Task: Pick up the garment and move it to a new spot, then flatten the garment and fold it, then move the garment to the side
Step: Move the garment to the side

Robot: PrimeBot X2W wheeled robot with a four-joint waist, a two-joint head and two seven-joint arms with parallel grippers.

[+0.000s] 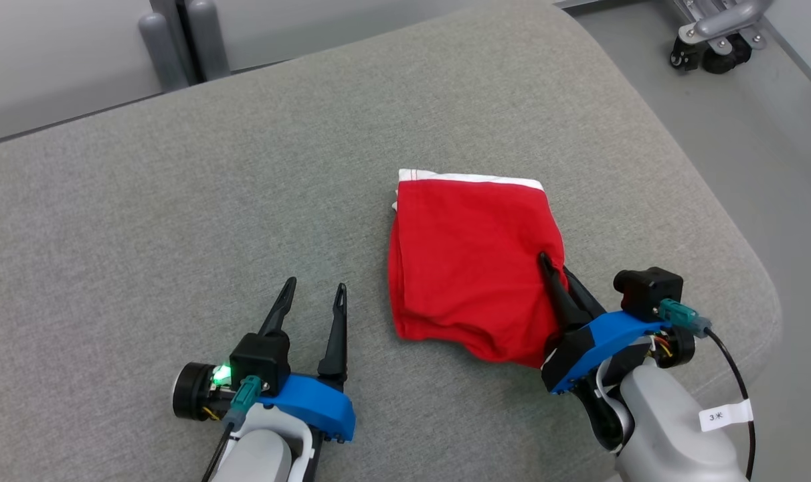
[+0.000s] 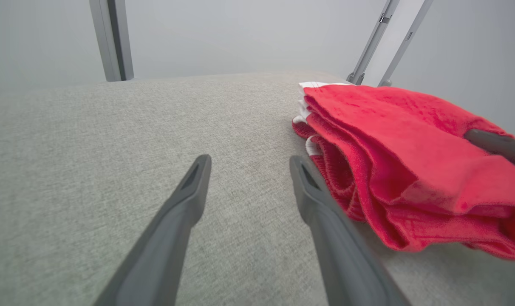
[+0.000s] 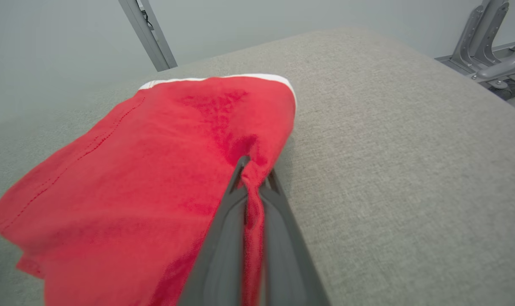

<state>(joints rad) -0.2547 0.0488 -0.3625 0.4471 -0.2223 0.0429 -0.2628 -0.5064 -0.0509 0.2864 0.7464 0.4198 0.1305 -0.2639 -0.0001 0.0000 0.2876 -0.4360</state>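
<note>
The red garment (image 1: 472, 268) is laid folded on the grey cushion (image 1: 178, 201), toward its right side. Its white band (image 1: 472, 177) is pointed away from the robot, so its long way seems to be set from near to far. Its right edge is pinched between the pressed-together fingers of the right gripper (image 1: 557, 268), and a small ridge of cloth is squeezed up there. The left gripper (image 1: 315, 286) is seen near the garment's left edge, with fingers spread wide and nothing held. The garment is touched by the right arm alone, so the slide to the side is likely best made by it.
</note>
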